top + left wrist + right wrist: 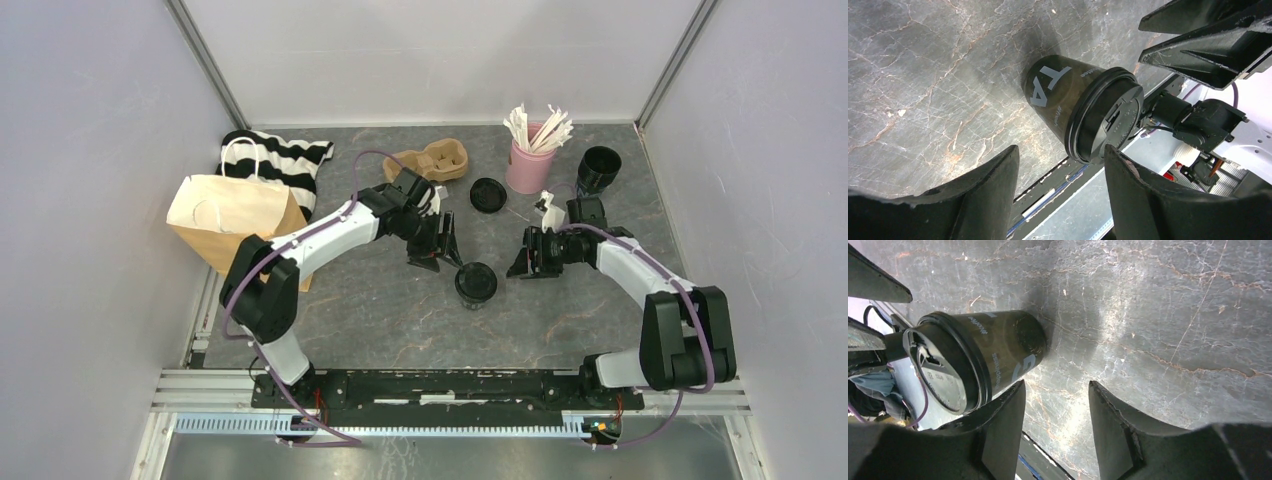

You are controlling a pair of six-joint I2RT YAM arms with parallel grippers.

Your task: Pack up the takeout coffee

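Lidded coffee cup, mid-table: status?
Open, empty: left gripper, right gripper, flanking lidded coffee cup. It stands upright, unheld. Far right: second cup unlidded, loose lid nearby. Nothing blocking.

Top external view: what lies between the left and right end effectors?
One lidded black cup stands between the left end effector and the right end effector, held by neither; the top external view shows it.

A robot lab test cell: plain pale walls [90, 120] box in a marbled table [400, 320] fronted by an aluminium rail [200, 382].
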